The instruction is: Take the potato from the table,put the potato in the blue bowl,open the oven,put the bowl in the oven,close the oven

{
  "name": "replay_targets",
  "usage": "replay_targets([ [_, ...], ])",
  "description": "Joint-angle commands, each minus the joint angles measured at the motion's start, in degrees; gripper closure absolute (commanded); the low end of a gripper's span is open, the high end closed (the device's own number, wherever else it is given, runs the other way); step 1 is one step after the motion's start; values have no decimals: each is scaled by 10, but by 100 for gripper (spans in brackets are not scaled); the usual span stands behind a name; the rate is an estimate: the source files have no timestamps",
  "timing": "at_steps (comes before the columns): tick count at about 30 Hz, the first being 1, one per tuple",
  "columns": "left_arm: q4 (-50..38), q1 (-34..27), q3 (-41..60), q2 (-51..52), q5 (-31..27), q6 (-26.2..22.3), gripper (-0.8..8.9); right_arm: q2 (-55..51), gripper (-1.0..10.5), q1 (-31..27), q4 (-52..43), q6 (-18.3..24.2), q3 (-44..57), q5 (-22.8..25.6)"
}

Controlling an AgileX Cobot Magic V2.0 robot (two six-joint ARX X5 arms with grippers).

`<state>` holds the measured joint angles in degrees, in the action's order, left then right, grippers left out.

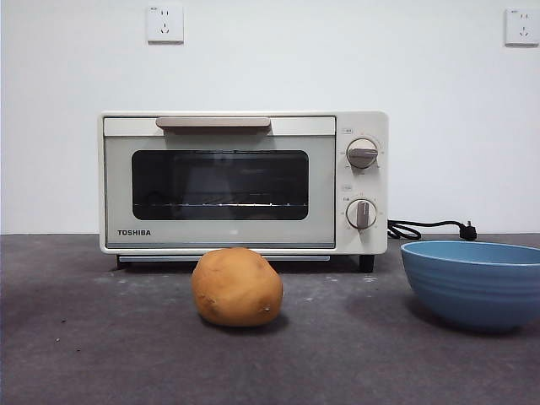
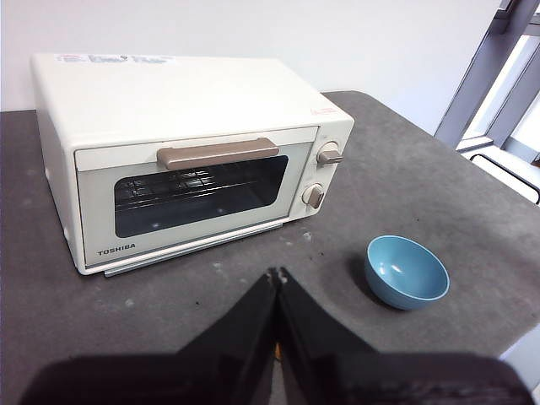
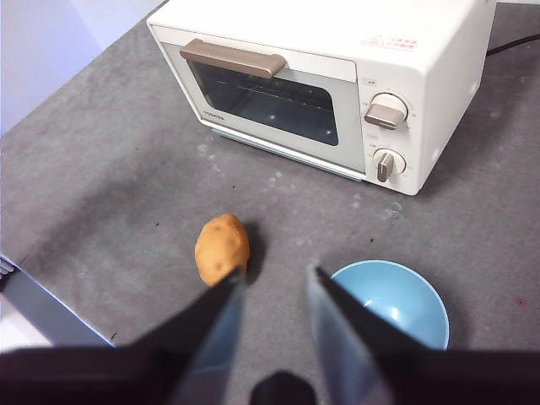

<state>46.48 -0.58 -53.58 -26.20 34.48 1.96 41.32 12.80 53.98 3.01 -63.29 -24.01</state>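
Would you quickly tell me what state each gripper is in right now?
Left gripper: closed, holding nothing.
Right gripper: open, empty, above the table between the potato and the blue bowl.

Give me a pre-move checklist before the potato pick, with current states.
1. Potato lies free on the table, nothing on it: ok.
2. Right hand open, above the table near the potato: ok.
3. Left hand shut, holding nothing: ok.
4. Blue bowl upright and empty: ok.
5. Oven door shut, to be opened later: ok.
6. Whether the oven cord is plugged in: no, the plug lies on the table.
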Motion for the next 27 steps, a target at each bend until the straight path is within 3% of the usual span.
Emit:
replay_targets([
  [1,-1,2,-1,0,2,-7,822,2,353,1,-4,-3,0,0],
  [3,-1,2,-1,0,2,-7,822,3,307,1,-3,-6,0,0],
  [16,-2,2,-1,0,2,-7,822,27,308,31,-15,-6,0,-1],
  [27,-6,2,-1,0,2,-7,822,143,312,147,-87,-17,0,6],
])
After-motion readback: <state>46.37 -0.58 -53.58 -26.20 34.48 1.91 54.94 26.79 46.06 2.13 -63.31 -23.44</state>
